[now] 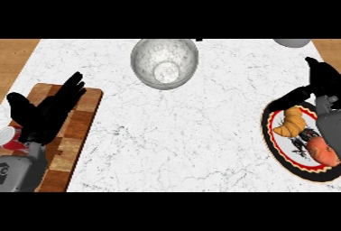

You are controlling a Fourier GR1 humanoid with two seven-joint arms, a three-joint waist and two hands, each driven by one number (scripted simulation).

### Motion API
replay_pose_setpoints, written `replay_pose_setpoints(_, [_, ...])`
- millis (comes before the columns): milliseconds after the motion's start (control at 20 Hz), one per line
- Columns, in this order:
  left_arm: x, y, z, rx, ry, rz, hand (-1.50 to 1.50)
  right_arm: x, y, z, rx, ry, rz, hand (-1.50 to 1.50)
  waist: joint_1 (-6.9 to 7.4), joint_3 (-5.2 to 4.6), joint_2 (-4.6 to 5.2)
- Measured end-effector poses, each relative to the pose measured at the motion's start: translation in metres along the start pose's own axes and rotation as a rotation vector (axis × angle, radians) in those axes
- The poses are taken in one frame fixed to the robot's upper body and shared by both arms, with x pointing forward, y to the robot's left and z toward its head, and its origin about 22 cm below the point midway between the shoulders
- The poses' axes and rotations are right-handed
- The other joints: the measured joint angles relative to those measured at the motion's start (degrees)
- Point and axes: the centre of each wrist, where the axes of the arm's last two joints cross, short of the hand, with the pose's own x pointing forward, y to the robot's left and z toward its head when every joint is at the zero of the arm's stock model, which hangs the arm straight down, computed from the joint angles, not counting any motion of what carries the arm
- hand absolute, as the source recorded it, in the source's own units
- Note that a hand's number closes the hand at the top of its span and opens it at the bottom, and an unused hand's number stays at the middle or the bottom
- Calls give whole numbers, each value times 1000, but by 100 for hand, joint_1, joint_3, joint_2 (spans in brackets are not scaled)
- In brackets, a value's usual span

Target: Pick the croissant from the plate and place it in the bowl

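Quick rundown of what your head view has. The croissant is lying on the plate at the right side of the counter. It sits in the plate's upper left part with nothing gripping it. A reddish-orange food item that I can't identify is lower down on the same plate, close to the croissant but apart from it.

Your right hand is at the plate's far edge, just above the croissant. Its fingers are spread and fairly straight, and the thumb reaches down-left toward the croissant's top end. It's wide open and has hold of nothing. I can't tell whether the thumb tip is touching the pastry or is just over it. The grey forearm comes in across the right side of the plate and hides some of it.

The bowl is at the far middle of the counter, well apart from the plate, and there's no food in it.

Your left hand is over at the left, resting above the wooden cutting board. Its fingers are straight and point up and away, and it isn't holding anything either.
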Motion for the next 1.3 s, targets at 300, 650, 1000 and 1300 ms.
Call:
replay_pose_setpoints(300, [12,2,0,-2,5,1,0,-7,10,-9,28,48,41,-150,-4,1,-2])
replay_pose_setpoints(650, [2,-2,6,-2,5,2,0,-15,16,-21,46,100,68,-150,4,2,1])
replay_pose_setpoints(1000, [-2,5,5,-3,5,5,0,-17,22,-29,52,126,69,-150,2,3,3])
replay_pose_setpoints(1300, [2,8,5,-2,1,8,0,-26,36,-41,82,174,77,-150,6,3,5])
